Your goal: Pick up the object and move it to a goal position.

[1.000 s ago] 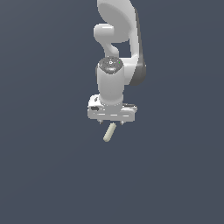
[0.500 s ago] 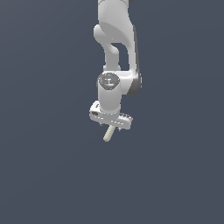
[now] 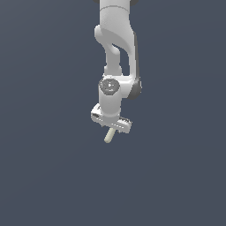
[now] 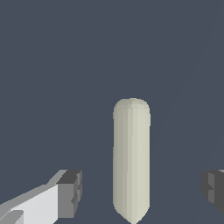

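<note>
The object point(image 3: 107, 136) is a small cream rod with rounded ends, lying on the dark grey surface. In the exterior view my gripper point(image 3: 111, 128) hangs just over it, tilted, and covers the rod's upper end. In the wrist view the rod point(image 4: 131, 157) lies lengthwise between my two fingers, with a clear gap on each side. One dark fingertip point(image 4: 72, 192) and the other point(image 4: 213, 189) stand well apart from it. The gripper point(image 4: 142, 191) is open and holds nothing.
The white arm point(image 3: 115, 48) comes down from the top of the exterior view. Only the plain dark grey surface point(image 3: 48, 176) shows around the rod. No goal marker is visible.
The gripper has come down closer over the rod and its hand has tilted. The arm's upper links have shifted. The rod has stayed in place.
</note>
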